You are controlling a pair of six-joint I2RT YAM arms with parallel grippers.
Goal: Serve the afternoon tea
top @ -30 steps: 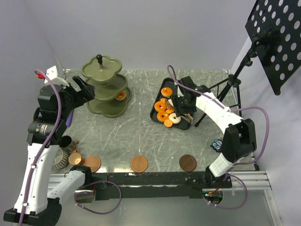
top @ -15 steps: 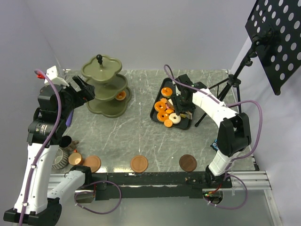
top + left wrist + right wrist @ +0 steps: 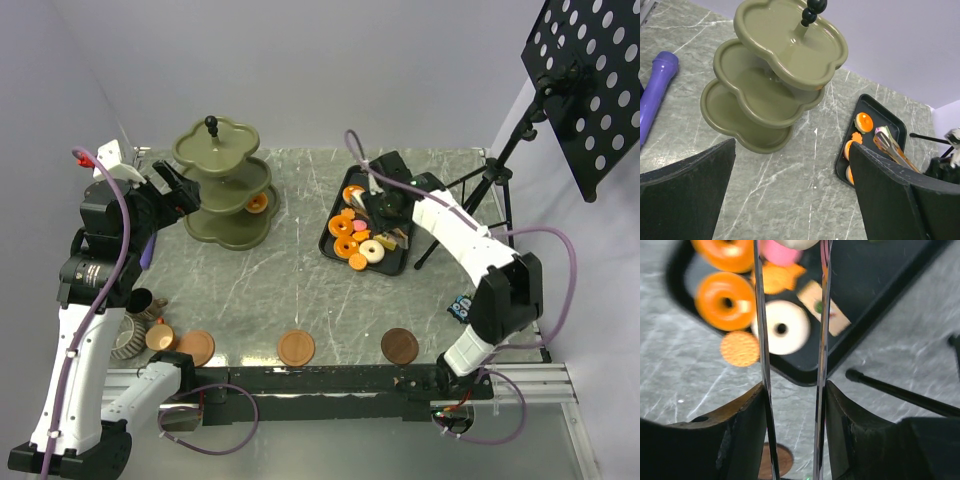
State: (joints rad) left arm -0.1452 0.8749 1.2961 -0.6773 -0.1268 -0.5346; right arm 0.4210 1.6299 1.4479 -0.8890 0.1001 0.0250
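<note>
Early stage: one pastry served, tea things not laid.

Olive three-tier stand (image 3: 222, 185) at far left of worktop (image 3: 300, 290) carries a single orange pastry (image 3: 257, 203) on a lower tier, the middle one by the look; top tier bare. The other pastries (image 3: 352, 245) lie in the black tray (image 3: 885, 117), just right of centre. Right jaws are over the tray, narrowed and clamped on the metal tongs (image 3: 761, 315). The tong tips run off the wrist view among pink and pale pieces, so I cannot tell if one is pinched. Left jaws are wide and hold nothing, raised near the stand. Three saucers (image 3: 296, 348) sit in a row along the near edge, none with a cup. Dark cup (image 3: 143, 303), striped grey cup (image 3: 128, 337) and copper cup (image 3: 160, 337) are bunched at the near-left corner. Judged left to do: nearly all the pastries, all the cups.
</note>
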